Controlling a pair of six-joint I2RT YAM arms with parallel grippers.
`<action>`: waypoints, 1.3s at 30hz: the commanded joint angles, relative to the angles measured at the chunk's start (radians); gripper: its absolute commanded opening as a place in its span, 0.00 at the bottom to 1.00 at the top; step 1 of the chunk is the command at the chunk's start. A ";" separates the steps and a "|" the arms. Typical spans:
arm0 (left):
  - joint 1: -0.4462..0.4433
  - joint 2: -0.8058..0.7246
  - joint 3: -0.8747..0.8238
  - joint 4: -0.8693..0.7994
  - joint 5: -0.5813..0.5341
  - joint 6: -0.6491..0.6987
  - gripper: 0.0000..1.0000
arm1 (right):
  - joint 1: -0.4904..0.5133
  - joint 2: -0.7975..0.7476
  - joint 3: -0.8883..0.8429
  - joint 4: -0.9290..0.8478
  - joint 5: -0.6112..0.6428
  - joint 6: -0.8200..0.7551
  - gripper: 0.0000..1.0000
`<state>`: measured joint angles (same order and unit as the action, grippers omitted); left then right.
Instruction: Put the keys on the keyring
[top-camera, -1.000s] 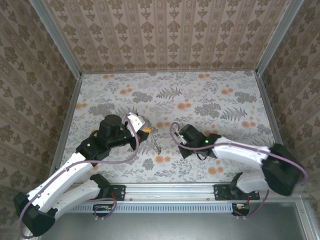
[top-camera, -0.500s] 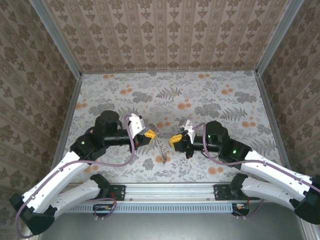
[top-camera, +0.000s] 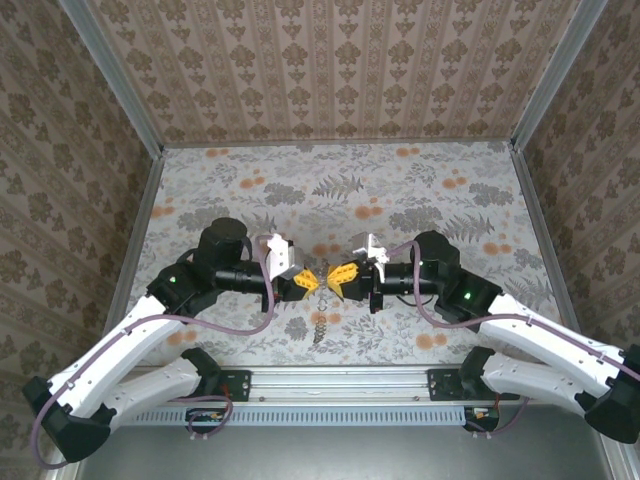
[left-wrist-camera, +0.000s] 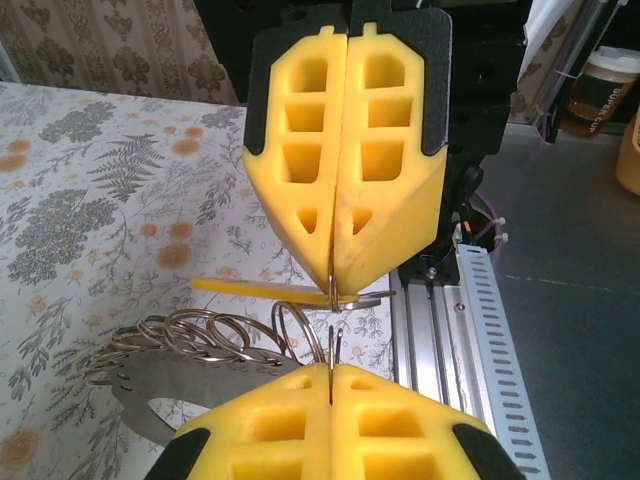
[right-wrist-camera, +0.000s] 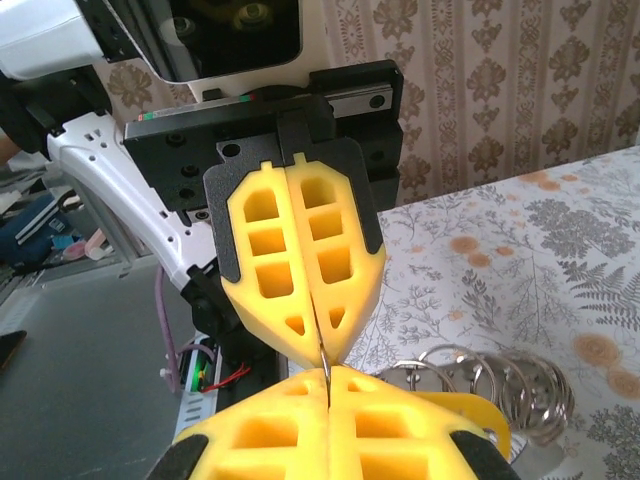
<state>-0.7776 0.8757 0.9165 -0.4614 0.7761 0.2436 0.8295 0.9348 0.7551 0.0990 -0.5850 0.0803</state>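
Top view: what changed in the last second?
The right arm re-posed, bringing the right gripper tip to tip with the left gripper, which edged right. Both pinch one wire ring of the keys, which shifted toward the arm bases. Both grippers stayed shut.

- My left gripper (top-camera: 309, 281) and right gripper (top-camera: 334, 279) meet tip to tip above the table (top-camera: 430, 190), near its front middle.
- The keyring (left-wrist-camera: 330, 345) bridges the small gap between them, with its wire entering the seam of each pair of pads.
- The keys (top-camera: 318, 326) sit just below the meeting point, on the side nearer my bases.
- From the left wrist the keys (left-wrist-camera: 190, 335) lie left of my tips, and from the right wrist they lie right (right-wrist-camera: 500, 385).
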 joint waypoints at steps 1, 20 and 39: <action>-0.002 0.001 0.033 0.015 0.047 0.029 0.00 | 0.007 0.003 0.030 -0.011 -0.050 -0.041 0.01; 0.002 0.003 0.019 0.032 0.055 0.025 0.00 | 0.054 -0.039 0.003 -0.051 0.073 -0.172 0.00; 0.001 -0.001 0.016 0.040 0.057 0.022 0.00 | 0.083 -0.019 0.003 -0.036 0.145 -0.212 0.00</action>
<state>-0.7776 0.8780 0.9173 -0.4648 0.8009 0.2447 0.9005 0.9104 0.7486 0.0498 -0.4477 -0.1070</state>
